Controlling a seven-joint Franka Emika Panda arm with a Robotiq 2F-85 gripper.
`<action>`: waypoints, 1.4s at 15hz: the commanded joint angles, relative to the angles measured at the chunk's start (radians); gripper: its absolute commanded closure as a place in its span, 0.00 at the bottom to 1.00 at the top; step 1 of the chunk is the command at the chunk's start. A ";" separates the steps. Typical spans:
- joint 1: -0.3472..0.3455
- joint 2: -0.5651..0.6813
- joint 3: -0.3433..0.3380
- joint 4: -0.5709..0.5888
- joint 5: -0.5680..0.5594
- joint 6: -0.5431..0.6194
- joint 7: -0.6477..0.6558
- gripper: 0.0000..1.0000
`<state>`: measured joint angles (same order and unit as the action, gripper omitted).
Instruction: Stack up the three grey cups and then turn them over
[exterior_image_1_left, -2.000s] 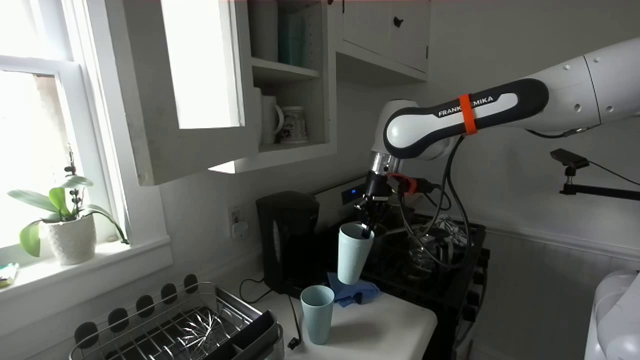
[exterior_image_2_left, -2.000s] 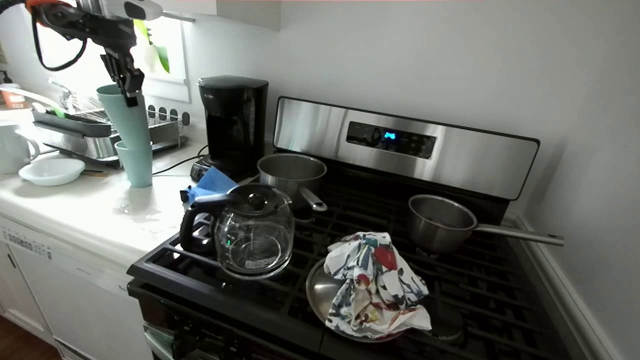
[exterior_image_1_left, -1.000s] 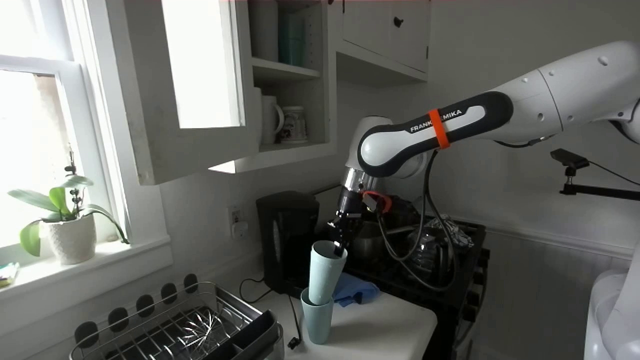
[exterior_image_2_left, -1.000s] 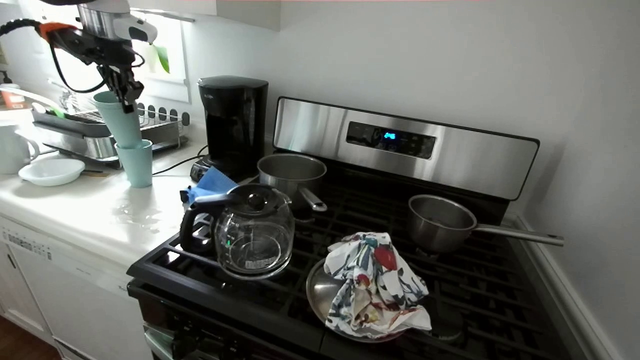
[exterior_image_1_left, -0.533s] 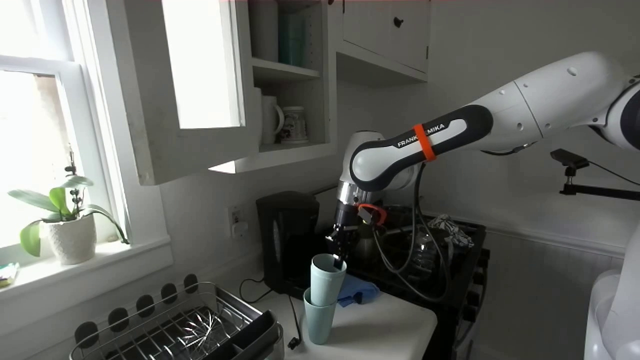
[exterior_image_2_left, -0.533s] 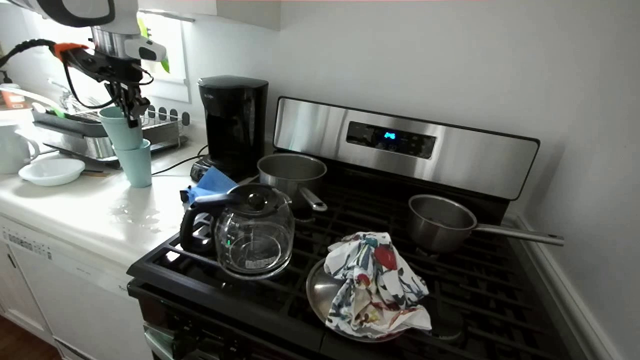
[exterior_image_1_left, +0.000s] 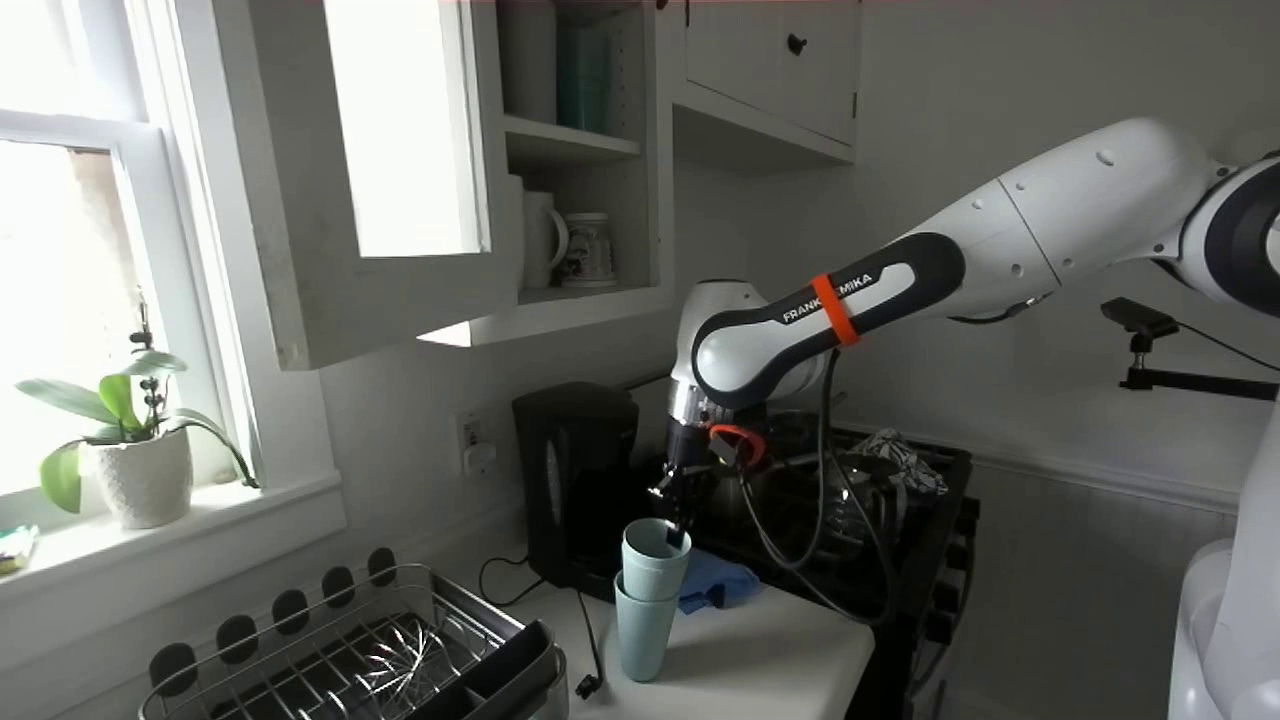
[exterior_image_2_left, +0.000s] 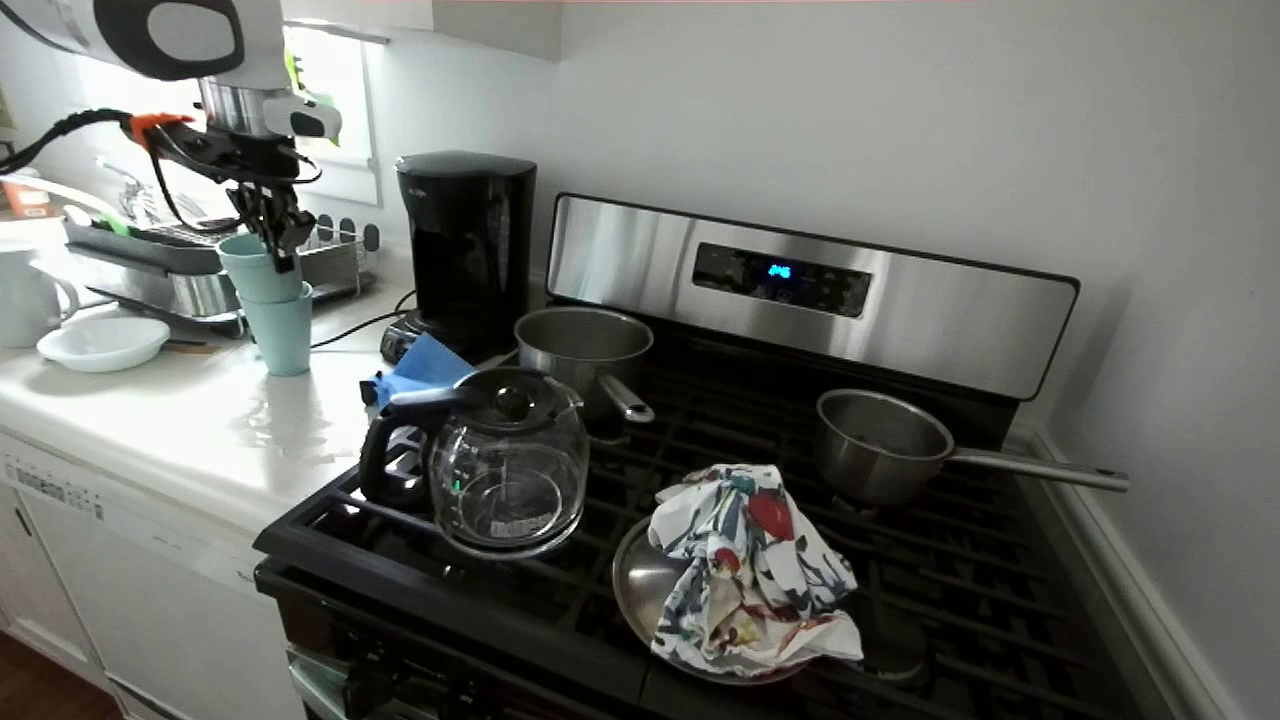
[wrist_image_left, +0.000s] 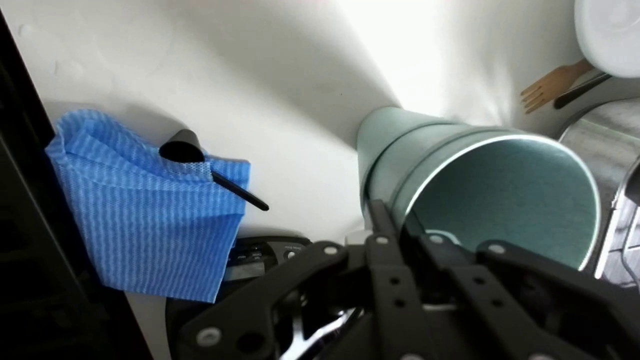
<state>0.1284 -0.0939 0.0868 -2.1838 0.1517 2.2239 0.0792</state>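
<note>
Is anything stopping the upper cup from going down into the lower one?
Nothing visible: the upper cup sits partway inside the lower cup. Only the gripper, which pinches the upper cup's edge, might bump the lower cup further down.

smooth plast. cups, glossy glass carafe

The lower cup hides the base of the top cup. Edges crop the bowl in the wrist view, the mug in an exterior view.
</note>
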 joint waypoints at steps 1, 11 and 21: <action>-0.009 0.018 0.012 0.025 -0.024 -0.004 0.037 0.98; -0.017 -0.037 0.006 -0.013 -0.004 -0.048 0.145 0.20; -0.015 0.044 0.006 0.022 0.042 -0.029 0.095 0.00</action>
<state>0.1173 -0.0899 0.0882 -2.1826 0.1524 2.1870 0.2032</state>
